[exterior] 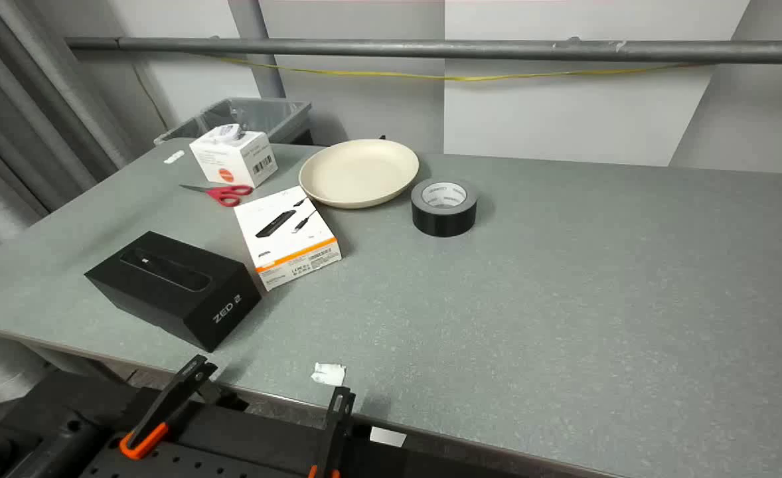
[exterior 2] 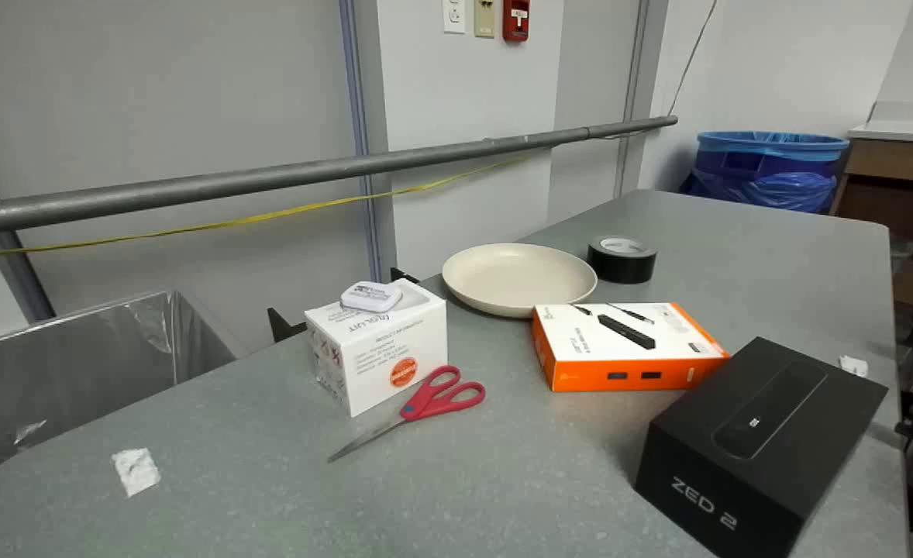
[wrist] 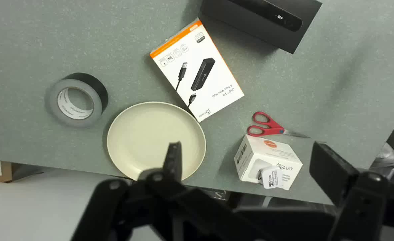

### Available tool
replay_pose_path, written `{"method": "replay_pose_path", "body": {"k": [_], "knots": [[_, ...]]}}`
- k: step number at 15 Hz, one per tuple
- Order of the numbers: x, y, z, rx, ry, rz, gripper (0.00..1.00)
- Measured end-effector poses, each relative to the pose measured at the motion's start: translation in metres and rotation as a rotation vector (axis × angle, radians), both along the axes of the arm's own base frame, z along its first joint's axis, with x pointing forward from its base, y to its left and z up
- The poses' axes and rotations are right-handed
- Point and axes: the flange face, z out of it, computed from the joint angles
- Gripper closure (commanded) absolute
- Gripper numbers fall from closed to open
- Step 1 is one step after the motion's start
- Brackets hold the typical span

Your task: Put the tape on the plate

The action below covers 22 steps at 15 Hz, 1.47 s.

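Overhead, gripper spread wide; below, mottled grey table; pipe along wall; blue bin beyond.

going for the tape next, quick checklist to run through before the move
1. Gripper open and holding nothing: ok.
2. Tape lying flat on the table: ok.
3. Plate facing up: ok.
4. Tape apart from plate: ok, narrow gap in the wrist view.
5. Gripper lined up over tape: not ok, tape lies off to one side in the wrist view.
6. Gripper opening wide enough for tape: cannot tell.
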Motion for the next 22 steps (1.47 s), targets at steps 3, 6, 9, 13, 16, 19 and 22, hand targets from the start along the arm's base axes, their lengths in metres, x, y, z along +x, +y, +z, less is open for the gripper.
{"method": "replay_pose_path", "body": {"k": [3, 6, 9, 13, 16, 19, 22], "knots": [[0.000, 0.000, 0.000, 0.000, 0.001, 0.000, 0.00], [0.000, 0.000, -0.001, 0.000, 0.001, 0.000, 0.00], [0.004, -0.002, -0.006, -0.022, -0.008, 0.003, 0.00], [0.037, -0.030, -0.062, -0.087, -0.035, -0.024, 0.00], [0.066, -0.068, -0.126, -0.097, -0.020, -0.081, 0.00], [0.088, -0.106, -0.180, -0.093, 0.015, -0.147, 0.00], [0.102, -0.123, -0.199, -0.081, 0.045, -0.188, 0.00]]}}
